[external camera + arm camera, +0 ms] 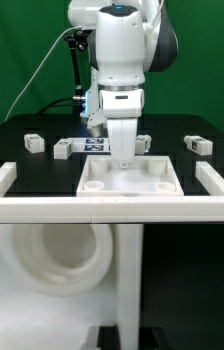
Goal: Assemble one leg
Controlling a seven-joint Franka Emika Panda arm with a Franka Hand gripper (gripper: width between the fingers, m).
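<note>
The robot's claw is straddling the big white square plastic tabletop's twelve-o'clock rim, grip unclear; tugging risks bumping the stubby white leg.

Approach from above is blocked at the far wall of the tray by the arm, whose gripper is lowered there. The tray's near half is left open. On the exterior view's left, a narrow gap is left between one leg and a second leg. Bare table is seen beside the far-right leg. The near corners are bounded by white rails.
</note>
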